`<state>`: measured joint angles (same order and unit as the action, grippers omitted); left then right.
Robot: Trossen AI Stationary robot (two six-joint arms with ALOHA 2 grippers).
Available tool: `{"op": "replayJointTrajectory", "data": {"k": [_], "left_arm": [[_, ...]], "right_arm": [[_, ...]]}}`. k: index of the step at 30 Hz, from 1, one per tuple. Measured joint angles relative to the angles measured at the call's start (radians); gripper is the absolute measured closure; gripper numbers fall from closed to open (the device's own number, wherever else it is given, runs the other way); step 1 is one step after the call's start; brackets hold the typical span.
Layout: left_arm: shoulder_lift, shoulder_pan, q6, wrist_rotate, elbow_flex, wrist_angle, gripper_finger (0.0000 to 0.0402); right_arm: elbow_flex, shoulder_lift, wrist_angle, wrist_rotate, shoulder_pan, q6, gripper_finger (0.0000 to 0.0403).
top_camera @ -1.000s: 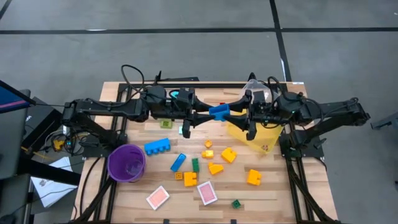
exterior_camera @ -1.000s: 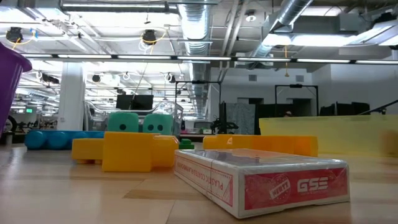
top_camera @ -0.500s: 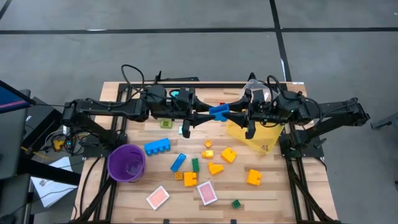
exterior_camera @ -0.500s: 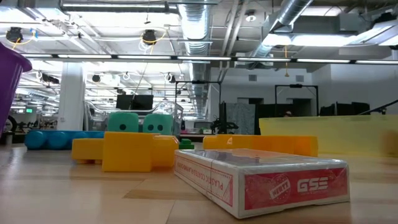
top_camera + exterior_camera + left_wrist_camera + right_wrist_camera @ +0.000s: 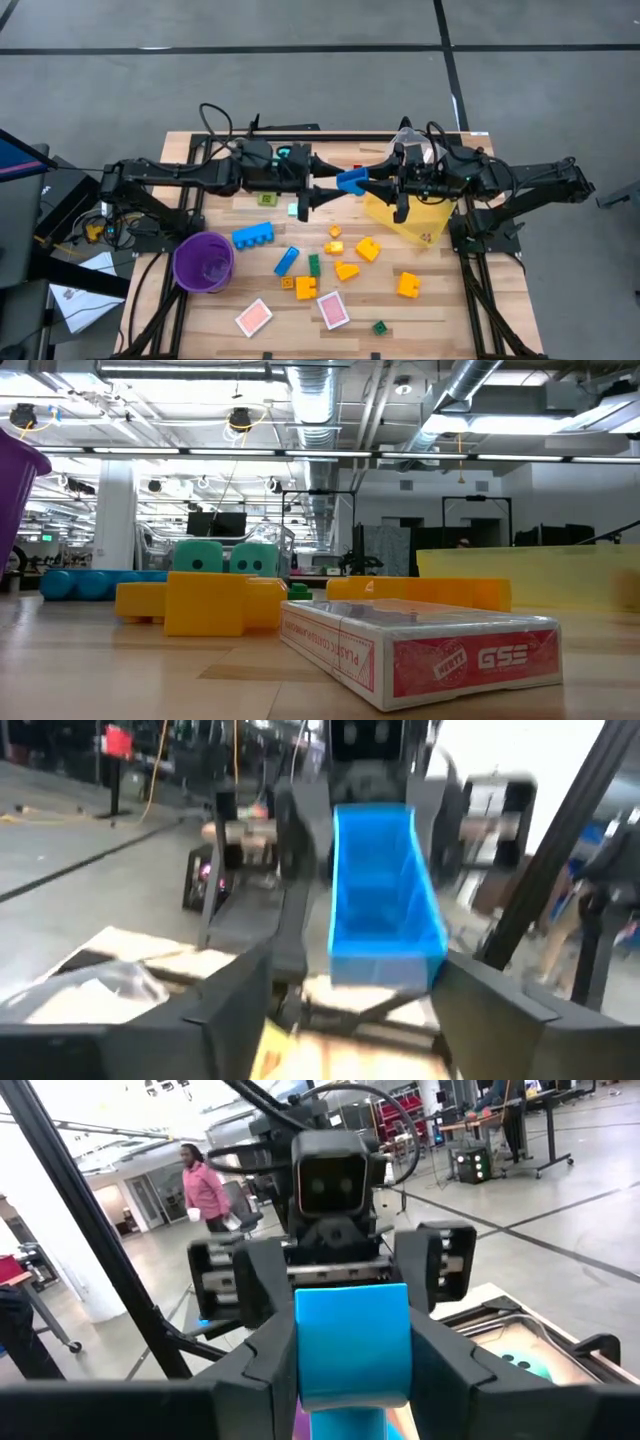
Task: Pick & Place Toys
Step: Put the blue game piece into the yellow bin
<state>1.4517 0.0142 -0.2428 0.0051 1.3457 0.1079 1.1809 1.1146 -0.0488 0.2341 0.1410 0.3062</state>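
Above the table's (image 5: 250, 215) far edge, the right pincer (image 5: 372, 183) pinches a rigid, light, slick blue brick (image 5: 351, 180) by its flat sides; the left pincer (image 5: 322, 181) is spread.

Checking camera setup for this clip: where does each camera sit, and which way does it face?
High: above the table, looking straight down; both arms, left gripper and right gripper at the blue brick.
Low: table height, looking level past the card box into the room; no arm.
Left wrist: faces the right arm; own fingers flank the blue brick.
Right wrist: faces the left arm; own fingers clamp it.
Shared: high and wrist views show the blue brick.
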Motion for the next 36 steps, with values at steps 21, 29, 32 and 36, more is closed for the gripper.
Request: {"op": "replayJointTrajectory", "data": {"k": [21,29,32,36], "left_arm": [[-0.173,0.001,0.128,-0.138,0.0,-0.414,0.0105],[-0.172,0.001,0.127,-0.139,0.0,-0.404,0.0105],[-0.167,0.001,0.127,-0.139,0.0,-0.408,0.0105],[-0.16,0.001,0.127,-0.14,0.0,-0.399,0.0105]], "right_arm": [[-0.04,-0.003,-0.894,0.098,-0.105,0.44,0.0272],[-0.18,-0.004,-1.145,0.111,-0.105,0.801,0.0272],[-0.26,-0.004,-1.178,0.111,-0.105,0.952,0.0272],[-0.353,-0.004,-1.19,0.111,-0.124,1.091,0.0272]]}}
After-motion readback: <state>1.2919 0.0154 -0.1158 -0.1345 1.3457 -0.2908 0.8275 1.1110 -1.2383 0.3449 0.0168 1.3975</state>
